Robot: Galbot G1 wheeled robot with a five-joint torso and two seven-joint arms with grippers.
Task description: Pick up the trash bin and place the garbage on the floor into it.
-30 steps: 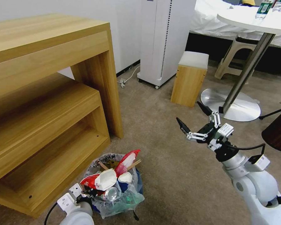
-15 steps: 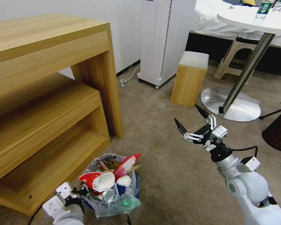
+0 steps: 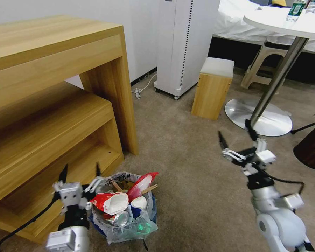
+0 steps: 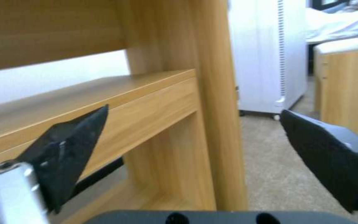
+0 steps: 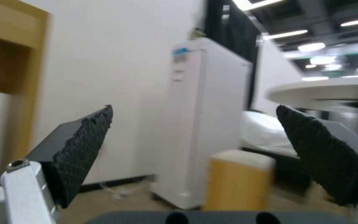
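The blue trash bin (image 3: pixel 151 211), lined with a crinkly plastic bag, stands on the beige floor (image 3: pixel 189 185) in front of the wooden shelf unit. It is heaped with garbage (image 3: pixel 117 203): red-white wrappers, white pieces, wooden sticks and a shiny can. My left gripper (image 3: pixel 81 170) is just left of the bin's rim, pointing upward, open and holding nothing; the left wrist view has its fingers (image 4: pixel 73 144) spread before the desk leg. My right gripper (image 3: pixel 236 134) hangs open over bare carpet well to the bin's right, its fingers (image 5: pixel 79 137) wide apart.
A two-level wooden desk (image 3: pixel 59 105) fills the left side. Behind stand a white tower appliance (image 3: pixel 183 45), a small wooden stool (image 3: pixel 213 89) and a round table on a metal base (image 3: pixel 266 120). A dark brown bin (image 3: pixel 313 148) sits at the right edge.
My left gripper has drawn away from the bin's near rim, swung up and stands open. The bin shifted slightly and sits on the carpet. My right gripper moved right and tilted upward.
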